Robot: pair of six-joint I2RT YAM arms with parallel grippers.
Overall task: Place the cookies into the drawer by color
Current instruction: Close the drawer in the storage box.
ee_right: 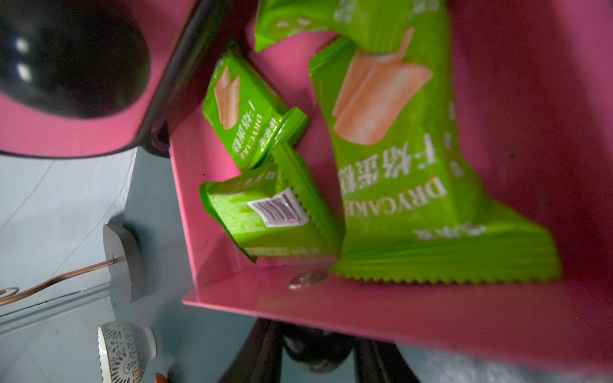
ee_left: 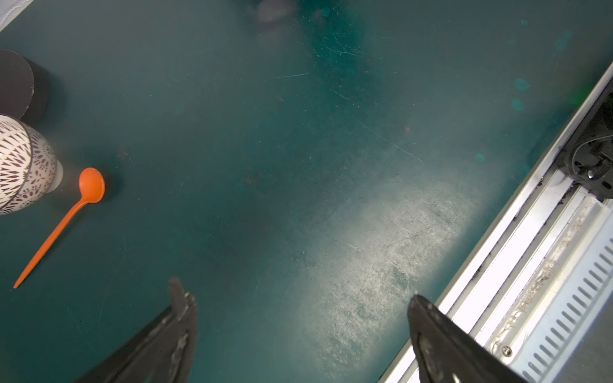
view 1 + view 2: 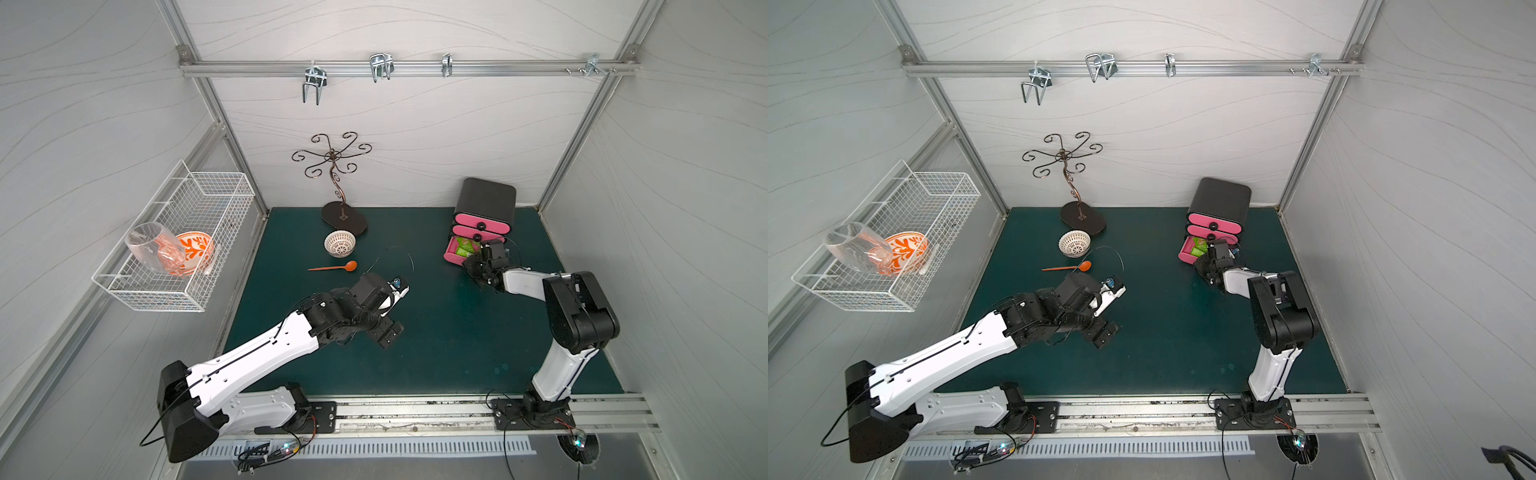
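Note:
A black cabinet (image 3: 486, 199) with pink drawers stands at the back right in both top views. Its bottom drawer (image 3: 452, 257) is pulled out, and several bright green cookies (image 1: 398, 165) lie inside it, also seen in a top view (image 3: 1196, 248). My right gripper (image 1: 315, 348) is at the drawer's front, shut on its black knob (image 1: 313, 356), with one finger on each side. Over the bare middle of the mat, my left gripper (image 2: 297, 298) is open with nothing between its fingers (image 3: 390, 332). No black or white packets show.
A patterned white bowl (image 3: 340, 243), an orange spoon (image 3: 334, 267) and a metal hook stand (image 3: 343, 216) sit at the back left of the green mat. A wire basket (image 3: 178, 266) holding a glass and an orange bowl hangs on the left wall. A metal rail (image 2: 530, 265) edges the mat's front.

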